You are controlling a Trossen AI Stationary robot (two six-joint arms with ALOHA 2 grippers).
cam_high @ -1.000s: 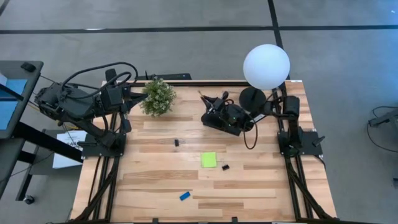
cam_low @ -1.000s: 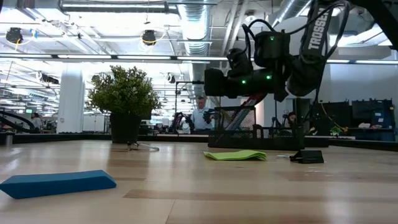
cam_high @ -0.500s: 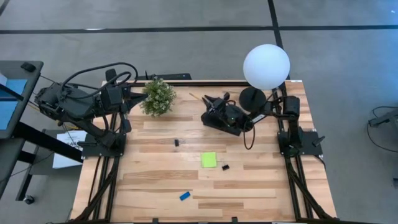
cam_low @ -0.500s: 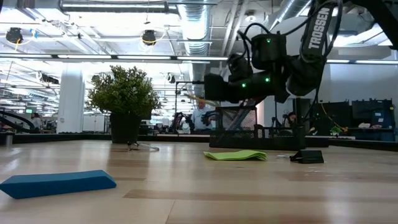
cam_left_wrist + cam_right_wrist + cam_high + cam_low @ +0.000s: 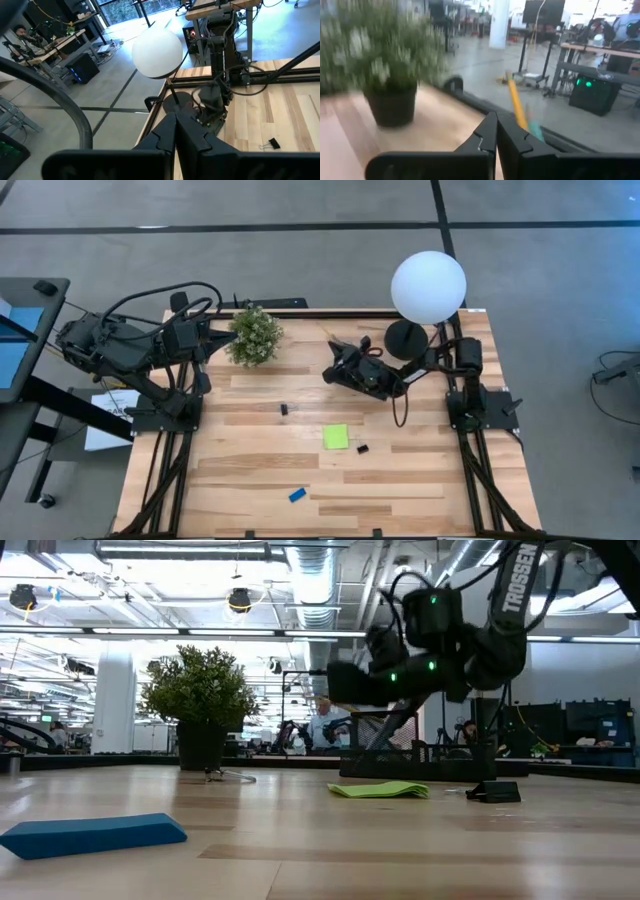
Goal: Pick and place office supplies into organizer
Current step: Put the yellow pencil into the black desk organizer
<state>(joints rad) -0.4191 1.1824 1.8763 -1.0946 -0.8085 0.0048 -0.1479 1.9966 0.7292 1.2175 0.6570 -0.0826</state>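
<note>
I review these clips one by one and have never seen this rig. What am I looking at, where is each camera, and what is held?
Two dark robot arms stand at a wooden table. The high view looks straight down, the low view looks level across the tabletop, and each wrist view looks forward past that arm's own fingers.

The left tool waits shut at the table's back left, beside the potted plant. The right tool hangs above the organizer, shut on a yellow pencil.

A lime-green sticky-note pad, a blue eraser and two small black clips lie on the wood. The white globe lamp is decoration.
</note>
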